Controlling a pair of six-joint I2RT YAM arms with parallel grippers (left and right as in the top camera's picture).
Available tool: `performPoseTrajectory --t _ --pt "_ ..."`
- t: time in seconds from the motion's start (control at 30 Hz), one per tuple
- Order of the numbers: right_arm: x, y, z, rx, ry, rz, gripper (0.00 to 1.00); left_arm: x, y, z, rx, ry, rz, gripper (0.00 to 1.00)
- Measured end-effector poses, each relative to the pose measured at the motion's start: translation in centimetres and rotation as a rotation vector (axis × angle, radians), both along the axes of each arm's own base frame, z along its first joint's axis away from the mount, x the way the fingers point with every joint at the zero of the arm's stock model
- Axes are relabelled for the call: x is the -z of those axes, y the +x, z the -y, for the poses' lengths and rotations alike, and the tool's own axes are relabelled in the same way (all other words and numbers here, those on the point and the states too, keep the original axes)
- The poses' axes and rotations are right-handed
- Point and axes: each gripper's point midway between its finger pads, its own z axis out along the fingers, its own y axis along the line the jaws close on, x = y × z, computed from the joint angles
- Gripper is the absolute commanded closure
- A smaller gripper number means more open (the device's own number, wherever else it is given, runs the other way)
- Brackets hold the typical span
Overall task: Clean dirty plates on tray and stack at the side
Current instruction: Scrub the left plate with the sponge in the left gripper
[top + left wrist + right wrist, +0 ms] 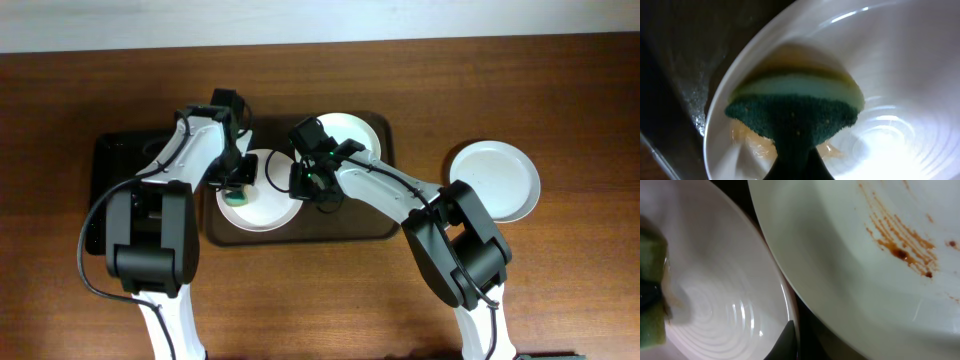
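Your tray point(330, 228) holds two plates.

- Near-left plate point(268, 212): the sponge point(236, 197) is in it, green scrub layer nearest the wrist camera, yellow foam beyond. An orange-brown smear point(747, 137) shows just under the sponge.
- Left gripper point(237, 186): jaws clamped on the sponge, which is pinched narrow where they hold it.
- Far-right plate point(355, 135): on the tray just beside the first plate, with orange-brown streaks point(900, 245) near its middle.
- Right gripper point(312, 185): at the near-left plate's right rim. One finger point(787, 340) shows by that rim. The jaws are shut.
- Third plate point(493, 180): off the tray, on the worktop point(560, 290) to the right, and it looks clean.
- Black tray point(120, 155): left of the brown one, under the left arm.
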Motion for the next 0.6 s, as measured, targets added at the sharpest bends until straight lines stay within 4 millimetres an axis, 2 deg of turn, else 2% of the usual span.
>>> performPoseTrajectory --t 0.17,0.23,0.37,0.43,0.6 --pt "0.0 0.1 0.1 0.002 -0.001 0.0 0.96 0.1 1.3 0.4 0.04 -0.024 0.105 0.99" --pt "0.0 0.1 0.2 0.005 -0.004 0.002 0.96 0.0 1.6 1.4 0.109 -0.085 0.126 0.99" --pt "0.0 0.2 0.3 0.009 -0.004 0.0 0.96 -0.3 1.3 4.7 0.259 -0.241 0.144 0.99" --pt "0.0 0.2 0.4 0.009 -0.005 0.0 0.96 -0.2 1.2 5.4 0.292 -0.265 0.15 0.99" --pt "0.0 0.2 0.4 0.009 -0.005 0.0 0.96 0.0 2.4 4.4 0.166 -0.175 0.178 0.99"
